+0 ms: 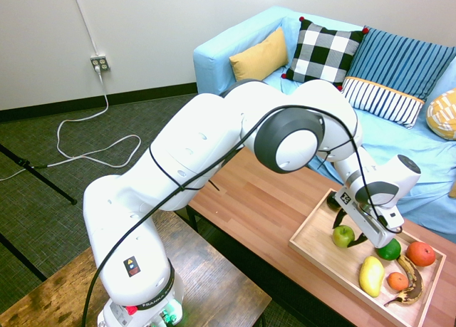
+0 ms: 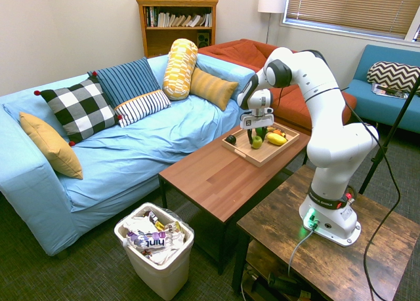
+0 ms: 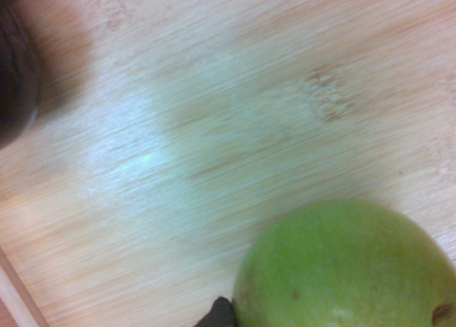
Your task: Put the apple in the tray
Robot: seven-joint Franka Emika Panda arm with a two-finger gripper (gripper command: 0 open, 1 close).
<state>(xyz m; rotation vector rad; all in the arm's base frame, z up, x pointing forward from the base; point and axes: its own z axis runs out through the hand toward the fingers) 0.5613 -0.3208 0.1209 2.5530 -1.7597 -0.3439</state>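
We see the apple [image 1: 343, 235] lying inside the tray [image 1: 311, 245], on its pale wood floor about midway between the long rims. The gripper [image 1: 356, 234] hangs low over it with a dark finger on either side; we cannot tell whether they press the skin. At the apple's three o'clock in the first exterior view sits a darker green fruit [image 1: 389, 250], with a yellow fruit [image 1: 371, 276] at five o'clock

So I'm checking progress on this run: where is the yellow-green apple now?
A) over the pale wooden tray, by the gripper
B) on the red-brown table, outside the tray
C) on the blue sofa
A: the apple sits within the tray rim, right beside the gripper.
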